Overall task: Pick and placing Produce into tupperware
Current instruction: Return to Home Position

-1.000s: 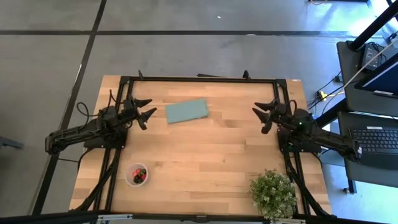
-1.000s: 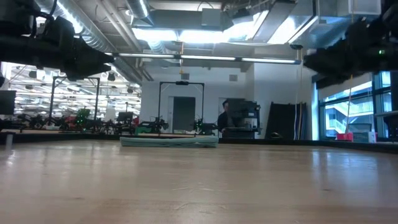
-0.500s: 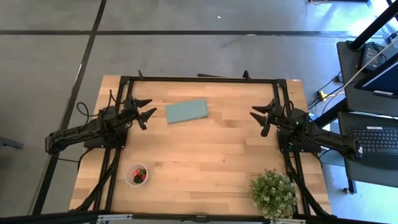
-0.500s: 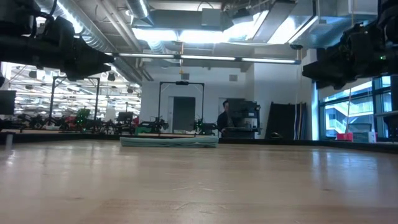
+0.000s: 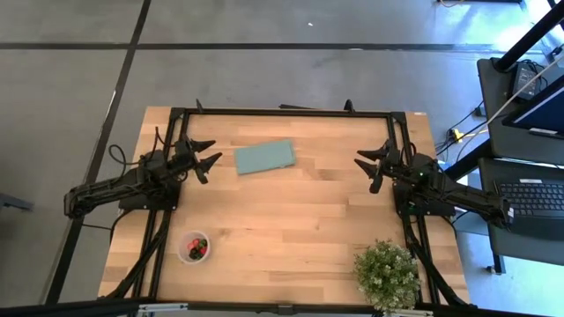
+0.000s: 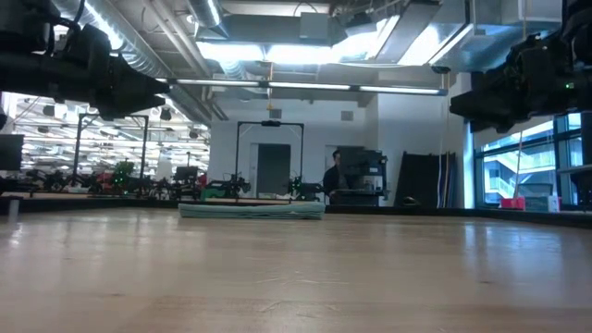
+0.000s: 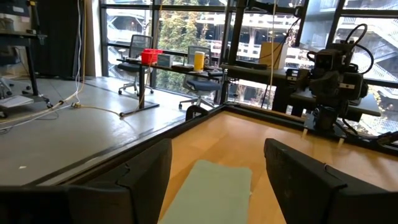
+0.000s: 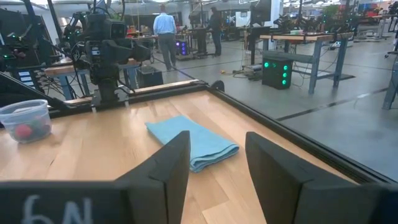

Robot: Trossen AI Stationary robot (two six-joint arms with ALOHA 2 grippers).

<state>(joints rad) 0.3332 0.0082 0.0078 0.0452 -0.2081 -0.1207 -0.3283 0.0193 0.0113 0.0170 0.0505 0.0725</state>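
Note:
The tupperware (image 5: pixel 194 247), a small round clear cup, stands on its base on the wooden table near the front left; it also shows in the right wrist view (image 8: pixel 26 121). The produce (image 5: pixel 198 248), red and dark berry-like pieces, lies inside it; one red piece (image 8: pixel 23 130) shows through the wall. My left gripper (image 5: pixel 212 159) hovers open and level at the table's left side, far behind the cup. My right gripper (image 5: pixel 365 169) hovers open and level at the right side. Both hold nothing.
A flat teal cloth (image 5: pixel 265 157) lies at the far middle of the table, between the two grippers. A bushy green potted plant (image 5: pixel 388 275) stands at the front right corner. A black frame (image 5: pixel 282 112) runs along the table's edges. Bare wood lies in the middle.
My right gripper has turned a little at the wrist, its fingertips swinging slightly toward the table's left and near side, and has then kept still. Its opening is the same. Nothing on the table has moved.

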